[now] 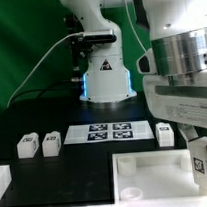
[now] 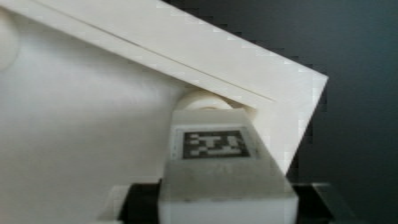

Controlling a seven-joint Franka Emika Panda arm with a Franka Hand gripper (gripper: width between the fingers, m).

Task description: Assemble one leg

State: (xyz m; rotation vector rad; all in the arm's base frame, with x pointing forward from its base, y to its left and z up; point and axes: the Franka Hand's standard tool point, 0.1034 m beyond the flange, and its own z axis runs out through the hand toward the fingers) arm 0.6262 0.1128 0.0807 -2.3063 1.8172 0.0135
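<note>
Grip: my gripper (image 1: pixel 201 153) pinches the small chunky white tagged plastic leg (image 2: pixel 217 148) at four o'clock in the exterior view, its tip at the large white raised-rim tray's (image 2: pixel 107 130) corner edge; bare black table (image 2: pixel 356 40) beyond.

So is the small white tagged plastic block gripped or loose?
Gripped: the small white tagged block sits clamped in the gripper in both views.
</note>
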